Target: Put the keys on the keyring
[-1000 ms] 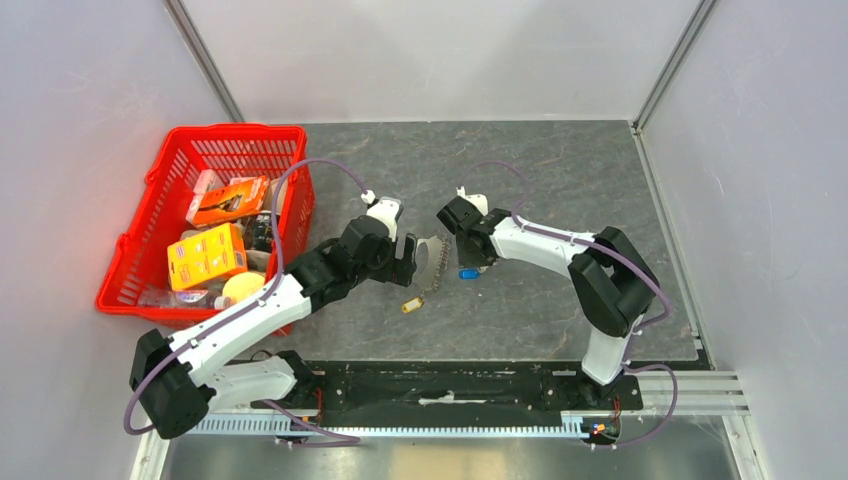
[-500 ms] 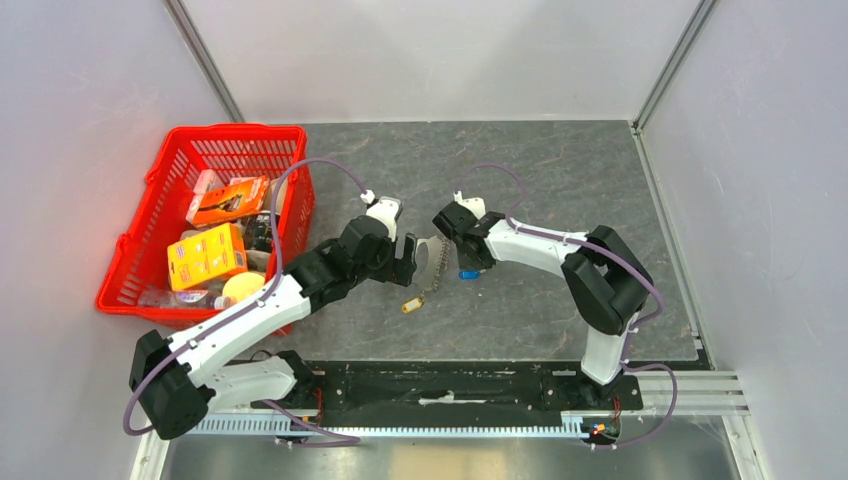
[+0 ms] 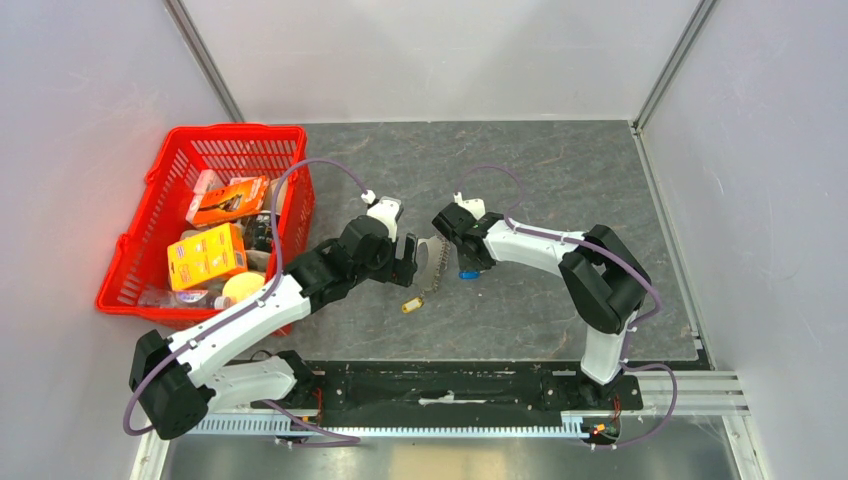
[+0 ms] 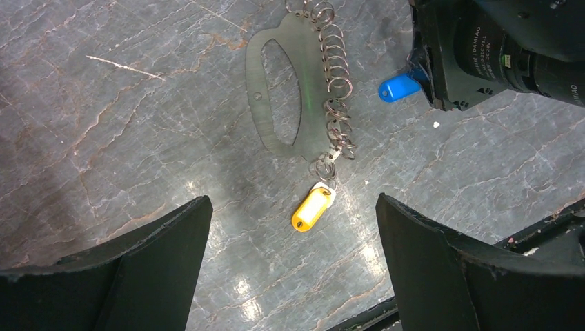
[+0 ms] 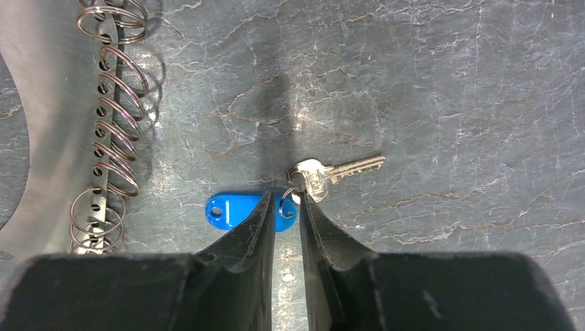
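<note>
Silver key (image 5: 334,171) — blue plastic tag (image 5: 229,209), small split ring (image 5: 287,200)

Right wrist view: keyring (image 5: 62,138) plate is cut off by the left edge, and its ring row by the top edge. Blue tag (image 5: 231,210), just right of keyring, is partly hidden behind the right gripper (image 5: 284,200) fingers; can't tell if they pinch it.

Left wrist view: keyring top is cut by the top edge. The key (image 5: 338,169) right of keyring is hidden behind the right gripper body, and only part of the blue tag shows. Left gripper (image 4: 291,203) fingers run off the bottom edge.

Top view: keyring is mostly visible between the 2 grippers. Yellow tag (image 3: 407,306) below keyring is linked to it.
</note>
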